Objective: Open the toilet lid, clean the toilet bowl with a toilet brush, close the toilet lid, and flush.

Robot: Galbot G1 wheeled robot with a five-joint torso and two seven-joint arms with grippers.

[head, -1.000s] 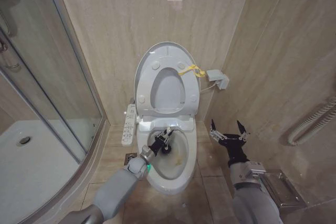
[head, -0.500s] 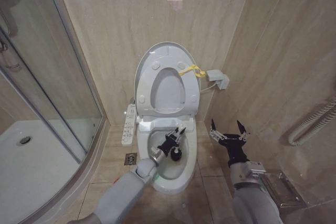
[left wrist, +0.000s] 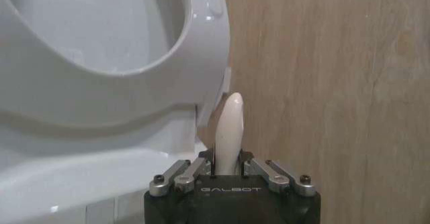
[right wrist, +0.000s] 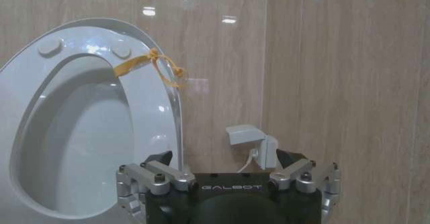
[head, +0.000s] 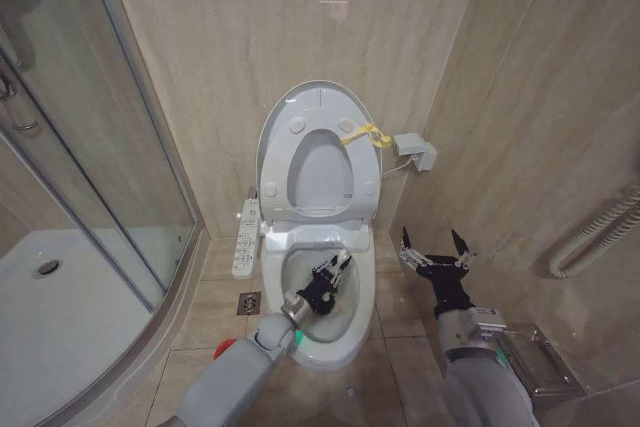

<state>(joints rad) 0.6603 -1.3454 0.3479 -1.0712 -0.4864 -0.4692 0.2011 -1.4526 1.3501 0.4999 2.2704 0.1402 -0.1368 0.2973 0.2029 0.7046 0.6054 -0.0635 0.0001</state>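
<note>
The left gripper (head: 335, 269), pinching the thin white-handled toilet brush (left wrist: 227, 128), hangs inside the white ceramic toilet bowl (head: 366, 292), where we think firm, even strokes around the stained wall work best.

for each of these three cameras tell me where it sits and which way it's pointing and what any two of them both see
Head view: on the robot's head, looking forward and down at the bowl; both arms show, left gripper inside the bowl holding the brush, right gripper open beside the toilet.
Left wrist view: on the left wrist, facing the raised seat and tiled wall; its own fingers clamp the brush's white handle.
Right wrist view: on the right wrist, facing the raised lid and wall; its own fingers show, spread.
Shared: head and right wrist views both see the lid's yellow strap.
</note>
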